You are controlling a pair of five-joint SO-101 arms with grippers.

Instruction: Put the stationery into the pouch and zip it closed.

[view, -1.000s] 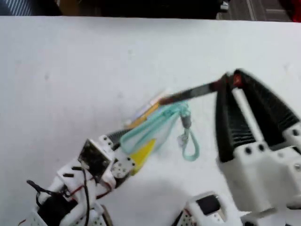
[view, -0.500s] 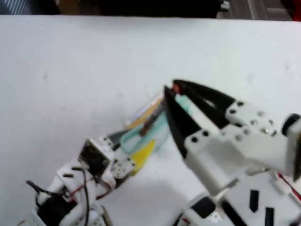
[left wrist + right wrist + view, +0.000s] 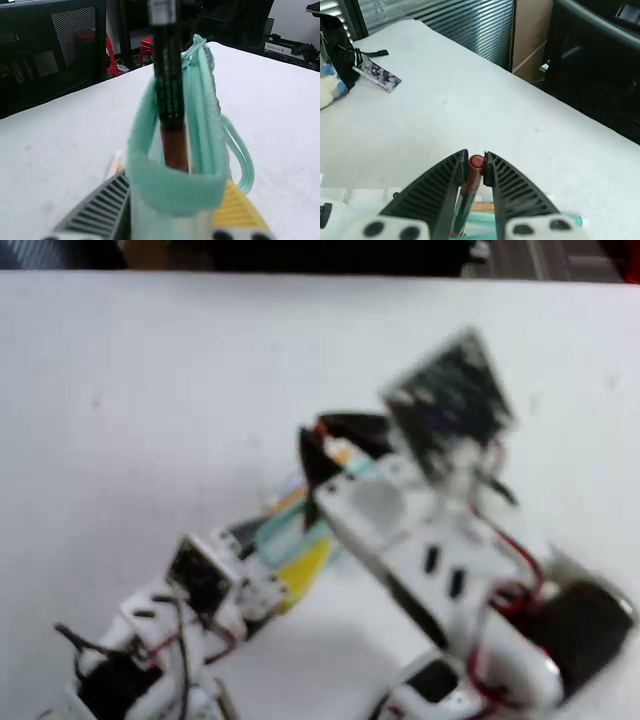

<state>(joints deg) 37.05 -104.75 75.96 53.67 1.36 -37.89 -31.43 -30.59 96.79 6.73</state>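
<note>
Gripping a dark pen [image 3: 469, 186] just below its red-brown cap, the right gripper [image 3: 476, 156] is pressing both of its black ribbed fingers [image 3: 440, 185] against the barrel, one on each side. In the high view this right gripper [image 3: 318, 438] is sitting just above the centre of the frame. Its white arm is running down toward the lower right corner, and its tips are hanging over the teal pouch [image 3: 285, 530] on the white table [image 3: 150, 360].

The left gripper [image 3: 272, 562] is reaching up from the lower left of that frame and clamping the near end of the pouch between a dark finger and a yellow one. Its own wrist camera is showing the left gripper [image 3: 172, 192] with the grey ribbed finger [image 3: 107, 200] on one side of the pouch [image 3: 200, 110] and the yellow finger [image 3: 232, 210] on the other.

The pouch's mouth is gaping open, and the pen [image 3: 167, 75] is standing nearly upright in the opening with its brown lower part down between the teal edges. A teal loop strap [image 3: 241, 162] is lying on the table beside the pouch. A pale stick-shaped item [image 3: 114, 165], too blurred to name, is lying just beside the pouch on the other side.

At the far edge of the table, a black bag [image 3: 332, 40] is sitting with a patterned tag [image 3: 379, 75] lying next to it.
</note>
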